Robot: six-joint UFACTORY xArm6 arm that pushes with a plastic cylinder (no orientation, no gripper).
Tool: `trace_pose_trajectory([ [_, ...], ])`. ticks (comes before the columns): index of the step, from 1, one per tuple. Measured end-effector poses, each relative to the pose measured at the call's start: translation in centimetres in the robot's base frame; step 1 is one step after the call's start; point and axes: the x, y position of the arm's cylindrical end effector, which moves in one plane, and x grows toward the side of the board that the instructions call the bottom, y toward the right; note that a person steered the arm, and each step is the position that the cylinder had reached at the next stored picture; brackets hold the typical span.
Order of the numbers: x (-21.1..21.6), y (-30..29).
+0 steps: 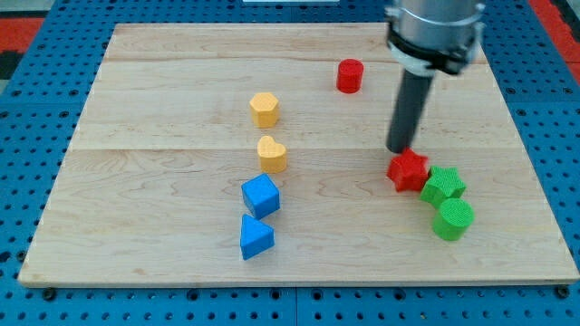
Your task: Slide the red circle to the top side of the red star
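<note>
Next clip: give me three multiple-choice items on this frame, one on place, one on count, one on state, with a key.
1. Where is the red circle relative to the red star?
A. toward the view's top-left
B. toward the view's bottom
C. touching its right

2. How many green blocks?
A. one
B. two
C. three

3. My tip is:
A. beside the yellow heart
B. at the red star's top edge
C. on the blue blocks

Key: A, the circle sits higher and further left; B, a green star and a green cylinder; B, the rod ends just above the star.

one view | high front, angled down | whole board [181, 54] framed
</note>
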Motion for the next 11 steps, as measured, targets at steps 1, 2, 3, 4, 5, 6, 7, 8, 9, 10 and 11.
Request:
trace_pose_trajectory([
  [1, -3.4, -0.5],
  [2, -13.1, -1.0],
  [3, -21.2, -4.9],
  [4, -19.1, -9.6],
  [5, -11.2, -6.0],
  [6, -4.8, -1.6],
  [7, -10.0, -5.5],
  [8, -12.1, -9.0],
  [9, -16.5, -4.2],
  [10, -11.7, -1.8],
  [11, -4.1, -2.9],
])
